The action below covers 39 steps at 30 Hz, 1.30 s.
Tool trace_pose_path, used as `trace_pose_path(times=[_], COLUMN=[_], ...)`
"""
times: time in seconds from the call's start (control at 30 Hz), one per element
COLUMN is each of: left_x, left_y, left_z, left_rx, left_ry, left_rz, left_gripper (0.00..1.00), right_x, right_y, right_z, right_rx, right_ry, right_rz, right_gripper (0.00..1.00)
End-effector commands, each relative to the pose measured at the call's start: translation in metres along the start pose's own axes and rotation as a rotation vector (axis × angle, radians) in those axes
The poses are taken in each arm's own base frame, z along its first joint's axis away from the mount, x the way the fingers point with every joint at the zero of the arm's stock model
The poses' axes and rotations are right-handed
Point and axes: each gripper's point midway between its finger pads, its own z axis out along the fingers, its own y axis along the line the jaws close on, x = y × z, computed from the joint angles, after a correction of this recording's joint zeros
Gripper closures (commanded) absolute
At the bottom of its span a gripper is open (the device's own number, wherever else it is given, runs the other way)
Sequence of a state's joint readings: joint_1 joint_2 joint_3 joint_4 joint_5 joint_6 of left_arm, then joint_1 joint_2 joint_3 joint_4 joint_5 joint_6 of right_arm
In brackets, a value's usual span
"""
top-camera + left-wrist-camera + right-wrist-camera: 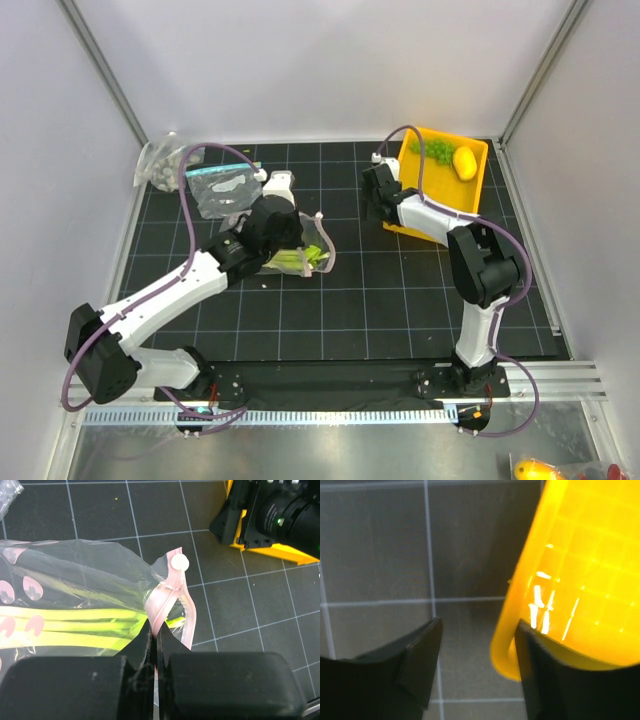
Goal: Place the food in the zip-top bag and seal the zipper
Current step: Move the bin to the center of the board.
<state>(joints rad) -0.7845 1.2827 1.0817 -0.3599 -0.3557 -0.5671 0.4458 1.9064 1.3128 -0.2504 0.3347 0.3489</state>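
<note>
The dotted zip-top bag [308,252] lies at mid-table with the leek [292,260] inside it. In the left wrist view the leek [75,625] shows yellow-green through the plastic. My left gripper [285,240] is shut on the pink zipper strip [167,597] at the bag's mouth, just below its white slider [179,562]. The lemon [465,160] and grapes [440,150] lie in the yellow tray [478,190]. My right gripper [384,212] is open and straddles the tray's rounded rim [507,645], one finger on each side.
A clear bag with a light-blue strip [222,188] lies behind the left gripper. A small bunched dotted bag [158,160] sits at the back left corner. The right arm [280,515] and the tray edge [285,554] are close to the bag's mouth.
</note>
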Motion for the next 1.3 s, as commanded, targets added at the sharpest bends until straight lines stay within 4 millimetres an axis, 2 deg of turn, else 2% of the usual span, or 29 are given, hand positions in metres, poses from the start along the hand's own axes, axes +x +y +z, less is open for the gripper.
trace_pose_path(times=[0.0, 0.03, 0.07, 0.13, 0.2, 0.23, 0.27, 0.3, 0.33, 0.37, 0.4, 0.43, 0.47, 0.53, 0.57, 0.6, 0.7, 0.77, 0.87, 0.9, 1.0, 1.03, 1.07, 1.1, 1.13, 1.17, 1.23, 1.27], left_x=[-0.027, -0.028, -0.029, -0.03, -0.029, -0.03, -0.031, -0.031, -0.031, -0.03, -0.032, -0.033, -0.033, -0.034, -0.035, -0.036, -0.036, -0.036, -0.036, -0.035, -0.035, -0.035, -0.032, -0.033, -0.033, -0.033, -0.032, -0.031], left_y=[-0.005, -0.004, -0.004, -0.004, -0.005, -0.005, -0.006, -0.008, -0.009, -0.008, -0.009, -0.007, -0.006, -0.003, -0.004, -0.003, -0.002, 0.0, -0.001, 0.0, -0.002, -0.003, -0.003, -0.004, -0.005, -0.006, -0.005, -0.005], left_z=[-0.012, -0.012, -0.013, -0.014, -0.013, -0.014, -0.014, -0.015, -0.016, -0.016, -0.019, -0.019, -0.02, -0.021, -0.022, -0.023, -0.022, -0.022, -0.022, -0.021, -0.021, -0.02, -0.019, -0.019, -0.019, -0.019, -0.018, -0.018], left_rx=[0.032, 0.027, 0.026, 0.027, 0.03, 0.031, 0.038, 0.047, 0.054, 0.052, 0.055, 0.047, 0.046, 0.038, 0.038, 0.036, 0.028, 0.022, 0.023, 0.02, 0.027, 0.032, 0.034, 0.038, 0.04, 0.041, 0.037, 0.039], left_ry=[-0.104, -0.107, -0.112, -0.114, -0.111, -0.112, -0.111, -0.108, -0.108, -0.108, -0.114, -0.12, -0.122, -0.129, -0.134, -0.137, -0.138, -0.139, -0.141, -0.137, -0.134, -0.131, -0.124, -0.122, -0.122, -0.12, -0.118, -0.116], left_rz=[-0.033, -0.035, -0.035, -0.035, -0.034, -0.035, -0.037, -0.038, -0.041, -0.041, -0.043, -0.045, -0.043, -0.044, -0.045, -0.046, -0.044, -0.043, -0.041, -0.038, -0.036, -0.037, -0.035, -0.035, -0.035, -0.036, -0.038, -0.037], left_gripper=[1.0, 1.0, 1.0, 1.0, 1.0, 1.0, 1.0, 1.0, 1.0, 1.0, 1.0, 1.0, 1.0, 1.0, 0.99, 0.99, 0.99, 0.99, 0.99, 0.99, 0.99, 0.99, 0.99, 0.99, 0.99, 0.99, 0.99, 0.99], right_x=[0.025, 0.03, 0.038, 0.047, 0.051, 0.056, 0.068, 0.062, 0.072, 0.084, 0.086, 0.094, 0.105, 0.104, 0.109, 0.103, 0.07, 0.044, 0.013, 0.004, -0.014, -0.023, -0.035, -0.035, -0.041, -0.054, -0.058, -0.068], right_y=[0.021, 0.023, 0.025, 0.031, 0.025, 0.029, 0.028, 0.022, 0.034, 0.031, 0.032, 0.04, 0.037, 0.039, 0.037, 0.035, 0.027, 0.026, 0.022, 0.012, 0.002, -0.014, -0.018, -0.023, -0.037, -0.04, -0.058, -0.063], right_z=[-0.018, -0.021, -0.03, -0.043, -0.059, -0.069, -0.076, -0.086, -0.097, -0.103, -0.112, -0.121, -0.124, -0.137, -0.139, -0.143, -0.162, -0.173, -0.171, -0.162, -0.14, -0.13, -0.126, -0.112, -0.103, -0.098, -0.074, -0.069], right_rx=[-0.123, -0.136, -0.166, -0.185, -0.148, -0.135, -0.113, -0.067, -0.079, -0.06, -0.063, -0.079, -0.082, -0.127, -0.139, -0.141, -0.122, -0.12, -0.12, -0.125, -0.127, -0.086, -0.071, -0.043, -0.002, 0.018, 0.087, 0.106], right_ry=[0.127, 0.143, 0.165, 0.175, 0.156, 0.141, 0.153, 0.109, 0.103, 0.12, 0.105, 0.095, 0.104, 0.072, 0.072, 0.051, -0.062, -0.125, -0.16, -0.142, -0.1, -0.101, -0.117, -0.098, -0.095, -0.109, -0.089, -0.103], right_rz=[0.031, 0.036, 0.039, 0.023, -0.016, -0.053, -0.094, -0.116, -0.167, -0.197, -0.208, -0.218, -0.225, -0.205, -0.194, -0.184, -0.159, -0.155, -0.132, -0.108, -0.042, -0.006, 0.014, 0.017, 0.049, 0.069, 0.102, 0.121], right_gripper=[0.46, 0.57, 0.63, 0.7, 0.7, 0.7, 0.7, 0.7, 0.7, 0.69, 0.67, 0.58, 0.51, 0.34, 0.31, 0.24, 0.11, 0.1, 0.07, 0.07, 0.07, 0.07, 0.07, 0.07, 0.06, 0.06, 0.06, 0.05])
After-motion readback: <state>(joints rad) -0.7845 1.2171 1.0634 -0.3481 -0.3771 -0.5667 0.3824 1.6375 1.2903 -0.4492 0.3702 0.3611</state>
